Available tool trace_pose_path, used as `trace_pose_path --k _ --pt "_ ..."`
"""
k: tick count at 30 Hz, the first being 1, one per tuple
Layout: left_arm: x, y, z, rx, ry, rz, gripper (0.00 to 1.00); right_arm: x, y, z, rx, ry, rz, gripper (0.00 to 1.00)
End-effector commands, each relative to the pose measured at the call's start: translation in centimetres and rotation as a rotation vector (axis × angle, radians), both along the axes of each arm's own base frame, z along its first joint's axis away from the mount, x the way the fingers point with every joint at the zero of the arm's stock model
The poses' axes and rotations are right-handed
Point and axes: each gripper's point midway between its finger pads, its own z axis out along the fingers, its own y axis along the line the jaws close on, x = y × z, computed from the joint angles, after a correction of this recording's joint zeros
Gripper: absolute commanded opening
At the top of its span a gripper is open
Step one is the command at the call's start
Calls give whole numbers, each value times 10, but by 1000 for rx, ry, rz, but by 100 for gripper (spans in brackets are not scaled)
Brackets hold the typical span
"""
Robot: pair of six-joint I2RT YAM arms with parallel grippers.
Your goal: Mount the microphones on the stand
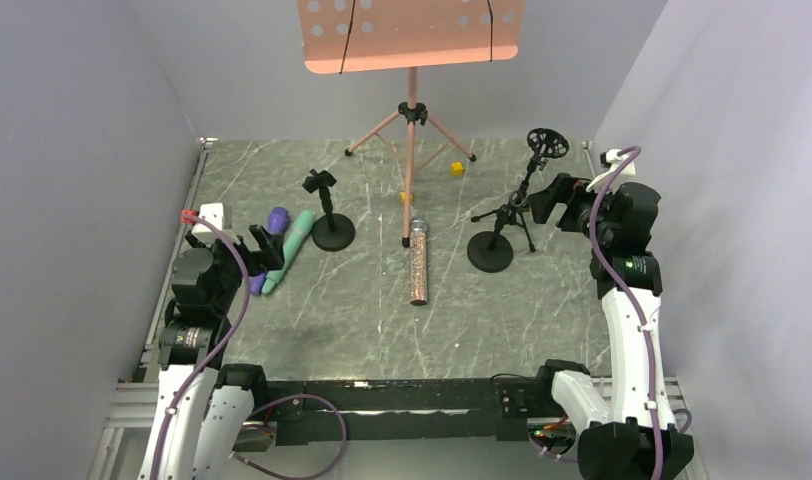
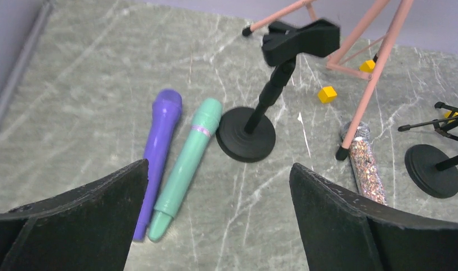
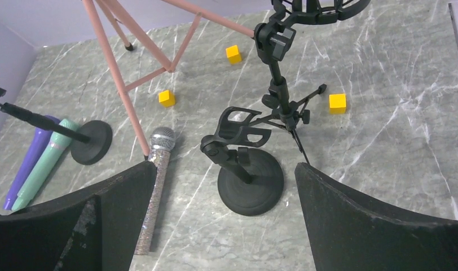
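While the left gripper and right gripper both hang with fingers apart, the purple microphone and mint-green microphone lie side by side under the left one near the table's left edge; the glittery microphone lies mid-table, well to the left of the right one

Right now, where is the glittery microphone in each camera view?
Top external: the glittery microphone lies mid-table.
Left wrist: glittery microphone, right of centre.
Right wrist: glittery microphone, left of centre.
Shared landmark: the pink stand pole, its foot beside the mesh head.
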Motion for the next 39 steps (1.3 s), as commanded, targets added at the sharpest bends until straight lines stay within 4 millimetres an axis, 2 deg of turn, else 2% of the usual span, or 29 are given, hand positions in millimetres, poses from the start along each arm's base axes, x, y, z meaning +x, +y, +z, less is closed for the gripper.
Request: trace_pose_path --k 1,2,5,8,10,17,22,27,34,39 --pt "2 -11 -29 -149 59 3 99 -1 7 10 1 -33 45 100" --pt "1 -20 -35 -179 81 -36 99 -1 12 8 -32 -44 102 100" --pt "-3 -35 -48 -219 147 -113 99 -13 44 2 -120 -99 372 100" --pt "-4 -42 -51 -225 164 -148 99 -54 93 -13 -248 -229 832 100" --pt "-4 -45 -51 -229 157 -167 99 -71 106 -23 -295 -284 967 100" --pt "5 -52 -56 -250 140 -201 99 -68 107 -65 -268 -237 988 100" --pt "20 -53 -63 -263 171 -196 99 -68 104 -67 -284 -227 970 100" --pt "35 -52 -54 -275 141 -186 99 -71 103 -63 -289 -218 965 100" --pt "52 -55 -57 -332 137 -217 99 -60 96 -66 -304 -177 901 100" --pt "66 -48 -54 -392 131 -231 99 -60 96 -64 -305 -178 895 100"
